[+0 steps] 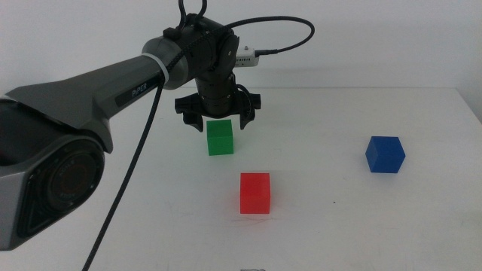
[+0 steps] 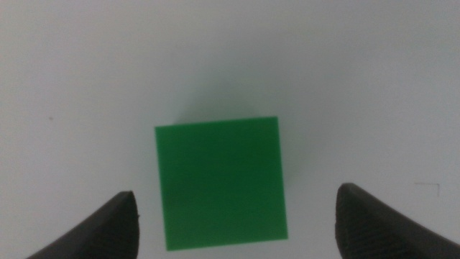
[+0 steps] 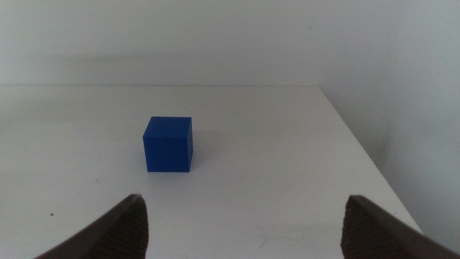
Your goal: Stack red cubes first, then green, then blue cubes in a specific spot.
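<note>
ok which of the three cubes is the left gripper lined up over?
The green cube. The left gripper hangs directly above it, jaws open on either side. The red cube and blue cube sit apart, nothing over them.

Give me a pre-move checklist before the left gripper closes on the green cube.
1. Left gripper above the green cube: ok.
2. Jaws open wider than the cube, left wrist view: ok.
3. Green cube centred between the jaws: ok.
4. Red cube alone on the table, top bare: ok.
5. Blue cube apart from both: ok.
6. Right gripper back, open, facing the blue cube: ok.
</note>
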Robot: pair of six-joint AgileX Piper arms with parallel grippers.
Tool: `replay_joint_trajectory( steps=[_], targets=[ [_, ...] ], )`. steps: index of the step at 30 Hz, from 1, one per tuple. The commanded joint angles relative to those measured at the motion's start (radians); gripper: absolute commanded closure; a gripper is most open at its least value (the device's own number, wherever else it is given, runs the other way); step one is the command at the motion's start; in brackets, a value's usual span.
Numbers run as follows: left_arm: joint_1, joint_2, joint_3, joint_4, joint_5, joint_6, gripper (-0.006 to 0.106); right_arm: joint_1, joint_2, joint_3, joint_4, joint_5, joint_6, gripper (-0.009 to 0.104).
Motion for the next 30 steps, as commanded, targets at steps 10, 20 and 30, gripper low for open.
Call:
replay_joint_trajectory(
  steps=[10, 20, 30],
  targets=[
    [0.0, -0.019, -0.034, 0.03, -0.066, -0.023, 0.008, -0.006, -0.02, -0.018, -0.005, -0.077, -0.009, 0.006],
    [0.001, 0.009, -0.034, 0.032, -0.121, -0.025, 0.033, -0.006, -0.02, -0.018, -0.005, -0.077, -0.009, 0.006],
    [0.0, -0.051, -0.034, -0.024, -0.066, 0.032, 0.075, -0.006, -0.02, -0.018, -0.005, -0.077, -0.009, 0.006]
  ],
)
